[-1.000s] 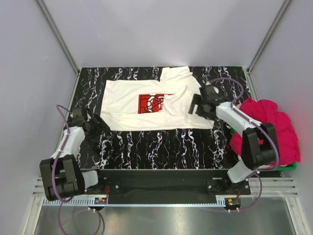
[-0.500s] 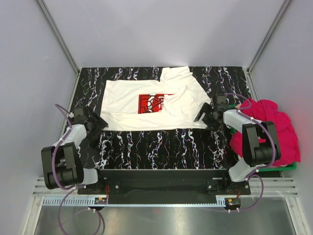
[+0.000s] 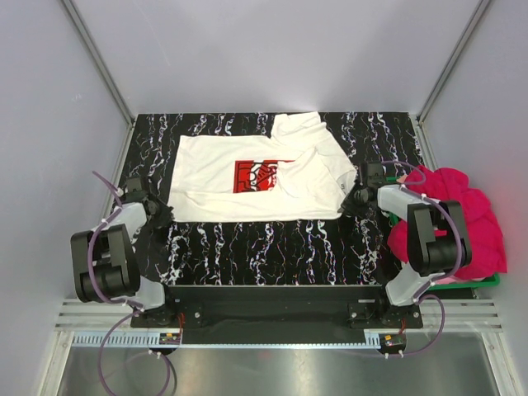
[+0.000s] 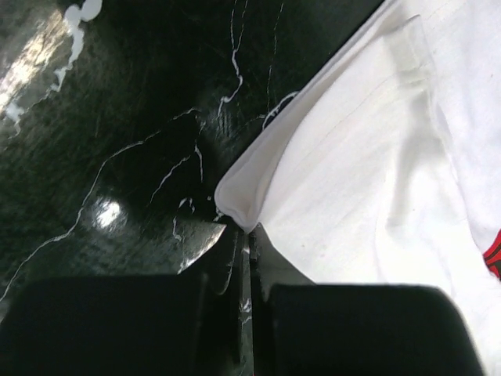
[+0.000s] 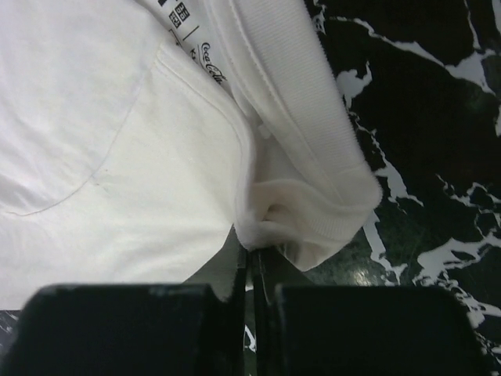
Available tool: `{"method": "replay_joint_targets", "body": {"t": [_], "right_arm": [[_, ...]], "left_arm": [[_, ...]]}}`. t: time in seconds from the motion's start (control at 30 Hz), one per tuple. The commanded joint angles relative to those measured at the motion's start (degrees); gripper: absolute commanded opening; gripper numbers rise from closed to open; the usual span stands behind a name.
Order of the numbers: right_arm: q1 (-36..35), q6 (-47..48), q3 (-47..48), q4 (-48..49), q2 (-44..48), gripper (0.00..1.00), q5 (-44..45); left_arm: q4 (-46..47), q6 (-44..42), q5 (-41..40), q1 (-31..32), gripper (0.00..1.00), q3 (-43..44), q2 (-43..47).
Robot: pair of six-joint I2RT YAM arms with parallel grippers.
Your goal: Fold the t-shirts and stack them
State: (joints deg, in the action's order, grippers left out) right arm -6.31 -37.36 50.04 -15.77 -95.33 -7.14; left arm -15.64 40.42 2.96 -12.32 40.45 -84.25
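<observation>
Both grippers pinched shut on the white t-shirt, which lies spread on the table.
Left gripper nips its near-left corner and right gripper a bunched near-right fold, the nipped cloth hidden between fingers. Pink t-shirts heaped off the table's right edge, mostly covering a green basket.

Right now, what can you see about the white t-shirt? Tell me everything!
The white t-shirt looks like soft cotton and lies on the black marbled table. Its red square print is partly covered where the right side is folded over. A ribbed band and a small printed label show near the right claw. Both claws are shut on the shirt: the left claw pinches the near-left corner and the right one pinches the bunched near-right corner.
</observation>
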Motion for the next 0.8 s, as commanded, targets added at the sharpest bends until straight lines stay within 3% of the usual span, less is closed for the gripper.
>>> {"method": "replay_joint_targets", "body": {"t": [0.0, 0.17, 0.33, 0.57, 0.6, 0.63, 0.67, 0.77], "right_arm": [[0.2, 1.2, 0.3, -6.1, 4.4, 0.00, 1.5], [0.2, 3.1, 2.2, -16.1, 11.9, 0.02, 3.5], [0.2, 1.6, 0.9, -23.1, 18.8, 0.12, 1.8], [0.2, -2.0, -4.3, -30.3, 33.2, 0.16, -0.3], [0.2, -2.4, -4.8, -30.9, 34.4, 0.20, -1.1], [0.2, -2.6, -5.2, -32.2, 35.6, 0.40, -1.6], [0.2, -3.0, -5.7, -33.2, 37.8, 0.53, -2.2], [0.2, -3.6, -6.1, -37.2, 43.2, 0.67, -3.7]], "left_arm": [[-3.9, -1.1, -1.7, -0.8, 0.00, 2.2, 6.3], [-16.0, -3.5, -0.5, -4.1, 0.00, 2.4, 20.9], [-27.9, -5.4, 2.0, -5.7, 0.01, 3.7, 31.0], [-40.4, -5.4, 6.8, -5.8, 0.12, 6.5, 42.8], [-41.5, -5.5, 7.8, -5.7, 0.16, 6.3, 43.5], [-43.4, -5.9, 8.2, -5.8, 0.20, 5.9, 45.1], [-44.4, -6.3, 9.4, -5.8, 0.26, 5.4, 45.9], [-47.1, -6.9, 9.8, -4.1, 0.55, 2.7, 48.4]]}}
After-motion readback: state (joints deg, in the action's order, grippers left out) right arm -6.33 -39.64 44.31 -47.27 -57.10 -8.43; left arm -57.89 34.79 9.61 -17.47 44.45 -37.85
